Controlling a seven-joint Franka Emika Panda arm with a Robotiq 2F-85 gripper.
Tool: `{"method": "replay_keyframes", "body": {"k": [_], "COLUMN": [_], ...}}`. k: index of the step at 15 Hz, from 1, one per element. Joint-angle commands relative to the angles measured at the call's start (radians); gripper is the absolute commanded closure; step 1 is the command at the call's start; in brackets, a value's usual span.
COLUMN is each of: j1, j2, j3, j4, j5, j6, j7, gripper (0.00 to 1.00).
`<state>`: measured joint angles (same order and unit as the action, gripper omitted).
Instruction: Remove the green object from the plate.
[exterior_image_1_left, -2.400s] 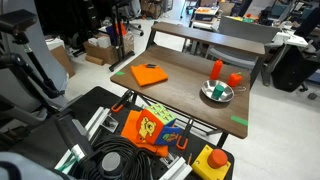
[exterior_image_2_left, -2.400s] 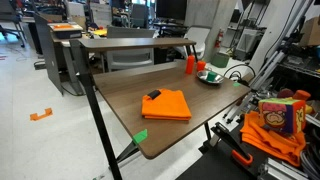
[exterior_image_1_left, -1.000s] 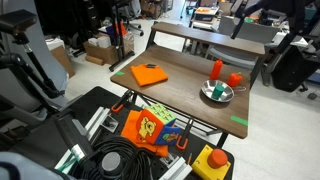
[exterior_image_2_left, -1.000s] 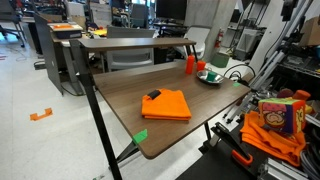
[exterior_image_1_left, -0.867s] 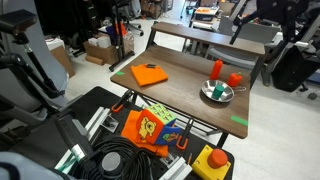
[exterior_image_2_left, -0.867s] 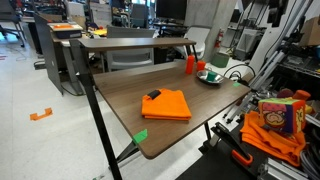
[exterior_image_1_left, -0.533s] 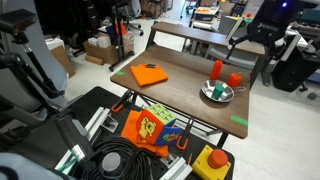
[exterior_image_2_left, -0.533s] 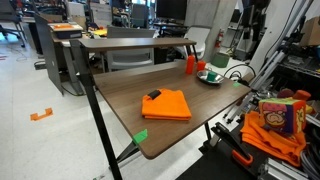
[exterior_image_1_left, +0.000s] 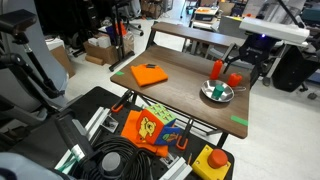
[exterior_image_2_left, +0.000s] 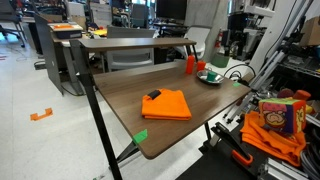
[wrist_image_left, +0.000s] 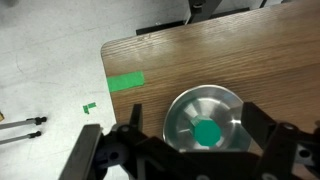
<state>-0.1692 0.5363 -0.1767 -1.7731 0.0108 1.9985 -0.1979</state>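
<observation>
Over the last half second I've brought the arm down from high at 1 o'clock. In an exterior view the end effector (exterior_image_1_left: 245, 66) now hangs above the orange-red objects (exterior_image_1_left: 217, 68) and the plate (exterior_image_1_left: 207, 97), touching neither. In the wrist view its fingers (wrist_image_left: 133, 128) are spread wide with nothing gripped. The plate holds only the green object (wrist_image_left: 207, 132), just toward 6 o'clock of centre. A green tape strip (wrist_image_left: 126, 82) lies on the surface (wrist_image_left: 240, 50) at the plate's 10 o'clock.

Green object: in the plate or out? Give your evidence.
In. The wrist view shows the green object near the middle of the plate, inside its rim.
</observation>
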Motion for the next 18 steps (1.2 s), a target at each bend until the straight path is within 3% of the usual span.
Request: {"method": "replay_keyframes", "body": {"k": [1, 9, 17, 18], "j1": [-0.011, 0.0, 0.027, 0.031], "j2": [0.08, 0.186, 0.25, 0.257], "j3": [0.031, 0.049, 0.057, 0.056], "j4": [0.06, 0.095, 0.13, 0.136], "j5": [-0.007, -0.007, -0.018, -0.02], "j6": [0.032, 0.161, 0.184, 0.181], "j7": [0.06, 0.142, 0.178, 0.183], "gripper": [0.0, 0.0, 0.0, 0.25]}}
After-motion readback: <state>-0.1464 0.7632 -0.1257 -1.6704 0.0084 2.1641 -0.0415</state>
